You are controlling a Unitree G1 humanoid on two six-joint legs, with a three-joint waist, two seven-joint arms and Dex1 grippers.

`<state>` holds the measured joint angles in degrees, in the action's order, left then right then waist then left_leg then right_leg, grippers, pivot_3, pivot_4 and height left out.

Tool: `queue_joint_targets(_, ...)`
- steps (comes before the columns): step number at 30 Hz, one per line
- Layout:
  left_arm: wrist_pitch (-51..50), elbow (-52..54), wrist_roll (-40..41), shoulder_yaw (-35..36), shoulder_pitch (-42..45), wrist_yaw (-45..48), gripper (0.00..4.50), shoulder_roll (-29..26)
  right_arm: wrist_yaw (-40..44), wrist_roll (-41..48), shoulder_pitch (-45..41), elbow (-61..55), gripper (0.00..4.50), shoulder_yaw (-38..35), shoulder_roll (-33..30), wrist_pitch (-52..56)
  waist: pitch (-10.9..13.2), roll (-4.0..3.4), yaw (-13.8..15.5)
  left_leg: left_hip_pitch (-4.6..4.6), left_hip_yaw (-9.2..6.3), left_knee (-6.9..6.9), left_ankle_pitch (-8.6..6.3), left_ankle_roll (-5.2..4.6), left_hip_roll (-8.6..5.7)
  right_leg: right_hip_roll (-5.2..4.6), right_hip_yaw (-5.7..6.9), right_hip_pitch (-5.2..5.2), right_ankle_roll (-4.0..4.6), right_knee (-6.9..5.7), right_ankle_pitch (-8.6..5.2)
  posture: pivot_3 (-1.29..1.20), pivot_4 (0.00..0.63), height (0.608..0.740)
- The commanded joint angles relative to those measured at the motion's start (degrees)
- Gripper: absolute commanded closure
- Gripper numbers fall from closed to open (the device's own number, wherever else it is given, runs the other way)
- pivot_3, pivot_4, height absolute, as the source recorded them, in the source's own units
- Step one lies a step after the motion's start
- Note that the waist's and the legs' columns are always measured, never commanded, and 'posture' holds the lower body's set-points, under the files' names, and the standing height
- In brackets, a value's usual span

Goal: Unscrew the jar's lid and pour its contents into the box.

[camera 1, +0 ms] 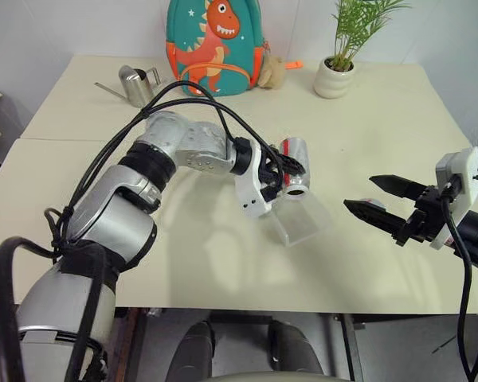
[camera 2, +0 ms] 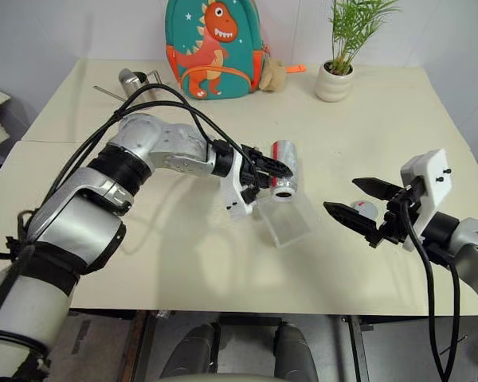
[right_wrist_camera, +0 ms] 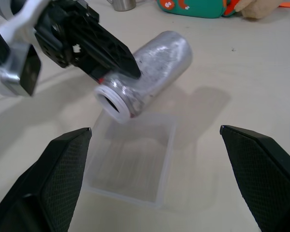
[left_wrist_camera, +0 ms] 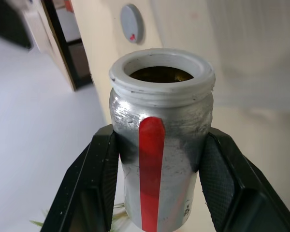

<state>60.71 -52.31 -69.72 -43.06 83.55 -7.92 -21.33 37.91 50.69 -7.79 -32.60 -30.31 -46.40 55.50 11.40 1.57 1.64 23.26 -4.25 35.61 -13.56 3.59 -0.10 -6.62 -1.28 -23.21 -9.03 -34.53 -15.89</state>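
Jar tipped over the box, lid off.

Our left gripper [camera 1: 289,169] is clamped on the jar [camera 1: 295,161], holding it nearly level with its open white-rimmed mouth just above the far edge of the clear box [camera 1: 300,217] on the table [camera 1: 223,263]. Dark contents [left_wrist_camera: 160,74] show inside the mouth. Our right gripper [camera 2: 352,200] hangs with fingers spread wide, empty, well right of the box. The lid [camera 2: 367,209] lies on the table beneath it.
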Motion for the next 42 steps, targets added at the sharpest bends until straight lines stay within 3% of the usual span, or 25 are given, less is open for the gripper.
queue_joint_targets(1,-6.0,0.9,-7.3,-4.4,4.4,-14.7,2.48,0.6,-1.0,0.8,0.1,-1.8,0.02,-0.2,-0.2,-1.6,0.0,0.00,0.0,0.01,0.01,0.00,-0.01,-0.01,-0.01,-0.01,-0.02,0.00,-0.01,0.02,0.00,0.00,0.150,0.740)
queue_joint_targets(6,-14.0,0.5,-14.3,-10.4,8.1,-28.6,2.48,0.9,-2.0,1.3,0.4,-2.0,0.02,0.5,0.1,-2.1,0.0,0.01,0.0,0.02,0.08,-0.01,-0.08,-0.07,-0.01,-0.01,-0.06,-0.01,-0.03,0.08,0.00,0.00,0.150,0.740)
queue_joint_targets(13,-16.7,6.4,-19.5,-17.0,8.4,-38.2,2.48,-1.4,-2.6,1.2,-0.4,-1.3,0.02,2.0,0.2,-2.9,0.0,0.01,-0.1,0.00,0.19,-0.01,-0.12,-0.08,0.00,0.00,-0.18,-0.07,-0.04,0.06,-0.01,0.00,0.150,0.740)
queue_joint_targets(32,-23.4,19.3,-22.5,-17.4,4.3,-40.9,2.48,-9.4,-1.5,0.5,-3.0,1.7,0.02,5.4,-0.6,-5.3,0.0,0.01,-0.1,0.00,0.35,0.10,-0.12,-0.07,-0.01,0.00,-0.39,-0.16,-0.07,-0.31,0.01,0.00,0.150,0.740)
queue_joint_targets(39,-24.4,20.3,-22.5,-17.0,2.7,-41.1,2.48,-11.0,-0.2,2.2,-3.6,2.5,0.02,5.0,-1.1,-4.9,0.0,0.01,-0.2,-0.01,0.37,0.29,-0.13,-0.09,-0.02,0.00,-0.42,-0.16,-0.07,-0.33,0.01,0.00,0.150,0.740)
queue_joint_targets(42,-23.6,16.2,-18.5,-14.6,2.1,-39.1,2.48,-10.5,0.9,5.0,-2.3,1.2,0.02,3.4,-1.2,-4.1,0.0,0.01,-0.1,-0.01,0.37,0.37,-0.13,-0.10,-0.02,0.01,-0.45,-0.16,-0.07,-0.40,0.02,0.00,0.150,0.740)
